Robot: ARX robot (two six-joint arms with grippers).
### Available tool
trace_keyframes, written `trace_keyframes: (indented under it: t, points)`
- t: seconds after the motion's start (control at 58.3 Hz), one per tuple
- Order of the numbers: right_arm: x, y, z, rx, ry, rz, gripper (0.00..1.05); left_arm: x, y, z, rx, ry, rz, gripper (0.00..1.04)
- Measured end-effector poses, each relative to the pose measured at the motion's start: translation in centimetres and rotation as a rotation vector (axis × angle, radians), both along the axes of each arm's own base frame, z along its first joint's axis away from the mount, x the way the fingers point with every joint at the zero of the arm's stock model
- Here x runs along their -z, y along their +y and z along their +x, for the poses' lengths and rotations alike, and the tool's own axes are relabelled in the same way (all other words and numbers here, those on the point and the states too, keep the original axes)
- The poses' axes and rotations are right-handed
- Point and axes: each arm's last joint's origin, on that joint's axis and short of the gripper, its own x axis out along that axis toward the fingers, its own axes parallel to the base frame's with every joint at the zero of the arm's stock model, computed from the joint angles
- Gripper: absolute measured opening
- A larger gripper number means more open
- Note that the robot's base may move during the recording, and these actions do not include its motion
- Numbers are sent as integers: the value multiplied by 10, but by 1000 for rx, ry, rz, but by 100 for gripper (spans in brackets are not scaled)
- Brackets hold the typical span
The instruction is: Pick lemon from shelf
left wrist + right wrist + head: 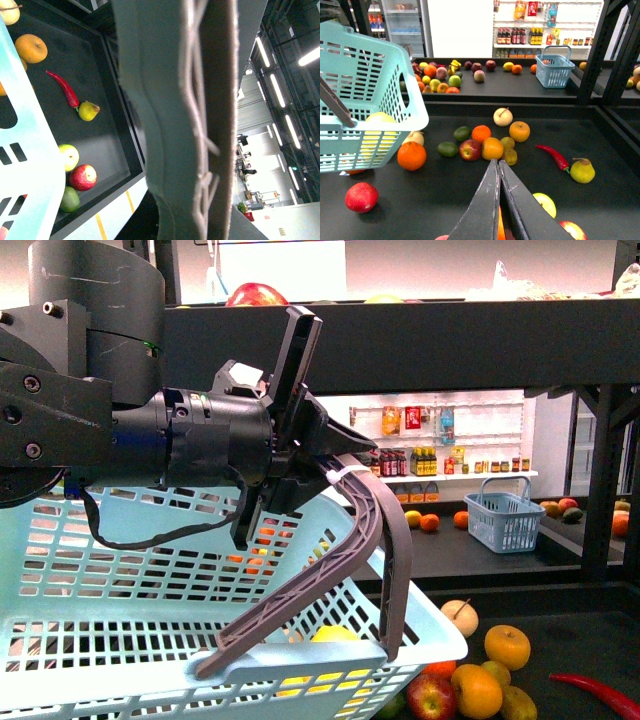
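**Entry:** lemon pick at the black shelf (450,340).

**Holding:** lifting a pale blue basket (435,625) above the left part of the lower tray (445,192), with the left gripper (322,468) clamping hard on the grey handle (395,540).

**Idling:** hovering the right gripper (496,166) over the middle of the tray's near edge, pinching fully narrow and gripping nothing.

**Locating:** reading the bright yellow fruit inside the basket, by the corner below the handle's end, as the lemon (380,119). Judging the pick as all but finished.

**Noting loose on the tray:** an orange (411,155) just beside the basket's lower corner, a fruit cluster (492,148) mid-tray, a red chilli (552,156) toward the right edge.

**Risking:**
- swinging or tipping the basket on its single handle hold, sending the lemon rolling to the low side or over the rim;
- slipping along the smooth curved handle, dropping everything onto the tray;
- clipping the orange when lowering the basket;
- nudging the fruit cluster by dipping the pinched right gripper.
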Motion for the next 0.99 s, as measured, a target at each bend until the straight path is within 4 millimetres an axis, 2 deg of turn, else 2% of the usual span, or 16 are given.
trace_keyframes:
  t: [0.36,0.549,0.994]
  points:
    - [12,0,-6,0,2,0,3,0,0,0,-1,1,-1,8]
    - [21,0,-17,0,0,0,3,0,0,0,-3,1,0,8]
    - [21,0,-17,0,-11,2,3,0,0,0,-1,1,0,8]
